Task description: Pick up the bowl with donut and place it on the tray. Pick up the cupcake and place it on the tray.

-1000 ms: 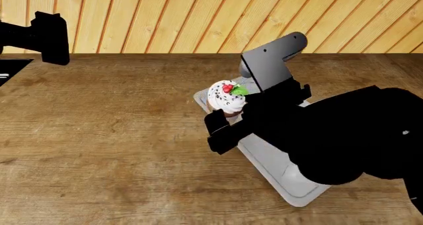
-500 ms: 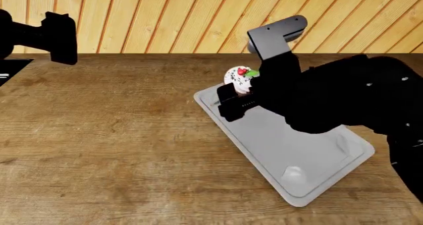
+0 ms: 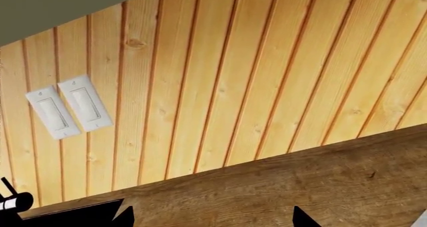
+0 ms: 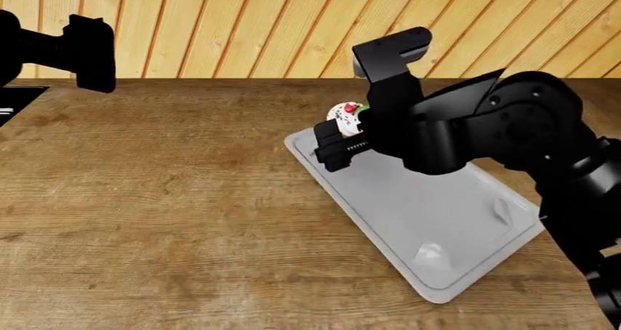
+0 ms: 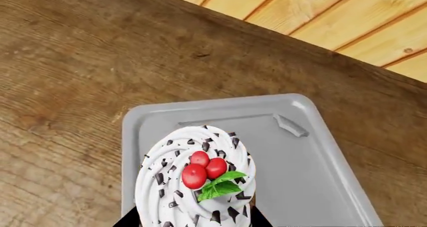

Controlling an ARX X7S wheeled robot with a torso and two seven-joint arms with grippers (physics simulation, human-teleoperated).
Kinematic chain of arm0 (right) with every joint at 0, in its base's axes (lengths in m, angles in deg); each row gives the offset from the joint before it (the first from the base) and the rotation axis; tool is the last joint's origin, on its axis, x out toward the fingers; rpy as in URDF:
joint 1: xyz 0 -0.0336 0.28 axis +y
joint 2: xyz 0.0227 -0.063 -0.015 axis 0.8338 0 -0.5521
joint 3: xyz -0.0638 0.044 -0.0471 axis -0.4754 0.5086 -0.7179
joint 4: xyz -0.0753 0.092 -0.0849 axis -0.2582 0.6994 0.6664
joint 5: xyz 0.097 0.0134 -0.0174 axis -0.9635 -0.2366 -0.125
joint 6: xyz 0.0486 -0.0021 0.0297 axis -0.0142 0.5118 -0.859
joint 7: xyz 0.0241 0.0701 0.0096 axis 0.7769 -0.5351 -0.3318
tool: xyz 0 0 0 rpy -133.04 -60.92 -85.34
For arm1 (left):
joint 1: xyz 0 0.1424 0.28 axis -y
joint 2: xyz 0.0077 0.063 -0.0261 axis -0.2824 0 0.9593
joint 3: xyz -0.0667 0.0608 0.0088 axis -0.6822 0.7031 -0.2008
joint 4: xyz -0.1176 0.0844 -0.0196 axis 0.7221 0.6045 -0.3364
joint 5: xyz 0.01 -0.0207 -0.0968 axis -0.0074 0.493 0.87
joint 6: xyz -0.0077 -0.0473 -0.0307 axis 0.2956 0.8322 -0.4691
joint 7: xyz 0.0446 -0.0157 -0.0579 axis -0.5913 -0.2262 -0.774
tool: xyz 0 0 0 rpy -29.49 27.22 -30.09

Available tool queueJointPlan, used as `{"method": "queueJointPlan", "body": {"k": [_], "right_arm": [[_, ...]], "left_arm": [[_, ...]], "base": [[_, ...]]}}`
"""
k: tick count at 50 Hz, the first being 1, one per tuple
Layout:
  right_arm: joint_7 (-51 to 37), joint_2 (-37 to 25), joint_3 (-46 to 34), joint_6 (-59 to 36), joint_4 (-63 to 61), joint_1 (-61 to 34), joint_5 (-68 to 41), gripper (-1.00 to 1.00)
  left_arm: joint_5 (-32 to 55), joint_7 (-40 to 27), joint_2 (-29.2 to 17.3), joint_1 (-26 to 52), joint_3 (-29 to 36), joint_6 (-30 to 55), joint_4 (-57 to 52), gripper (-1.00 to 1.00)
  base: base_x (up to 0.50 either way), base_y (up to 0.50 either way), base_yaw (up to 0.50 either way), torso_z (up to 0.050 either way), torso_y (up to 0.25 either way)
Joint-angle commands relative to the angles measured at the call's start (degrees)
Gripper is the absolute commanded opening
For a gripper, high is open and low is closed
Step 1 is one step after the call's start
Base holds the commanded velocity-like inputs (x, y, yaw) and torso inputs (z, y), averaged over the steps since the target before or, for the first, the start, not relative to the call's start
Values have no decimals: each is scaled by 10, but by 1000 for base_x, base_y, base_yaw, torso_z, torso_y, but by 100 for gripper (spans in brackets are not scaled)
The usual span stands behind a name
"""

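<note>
White-frosted cupcake (image 5: 197,187) pinched in right fingers (image 4: 335,150) over smooth grey tray (image 4: 456,228); left fingers' spread unclear.

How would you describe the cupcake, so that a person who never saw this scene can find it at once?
Look at the wooden table, then at the flat light-grey tray lying on it. Above the tray's far end, the right pincer holds the cupcake. It alone has white frosting with dark sprinkles, red berries and a green leaf.

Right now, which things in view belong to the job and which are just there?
Job things:
cupcake, held in the right gripper
tray

Just there:
wall switches
wooden counter

The bowl and donut aren't in view.
</note>
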Motion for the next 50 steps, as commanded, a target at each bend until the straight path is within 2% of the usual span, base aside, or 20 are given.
{"method": "queueJointPlan", "body": {"k": [1,19,50], "right_arm": [[-1,5,1,-13,2,-3,-9,-100],[-11,0,-14,-30,-7,24,-29,-100],[34,2,-35,-14,-3,37,12,-100]], "left_arm": [[5,-3,-4,1,0,-1,0,100],[7,-1,-5,2,4,-1,6,100],[15,-5,-15,-11,4,-12,-4,100]], "base": [[0,0,0,0,0],[0,0,0,0,0],[0,0,0,0,0]]}}
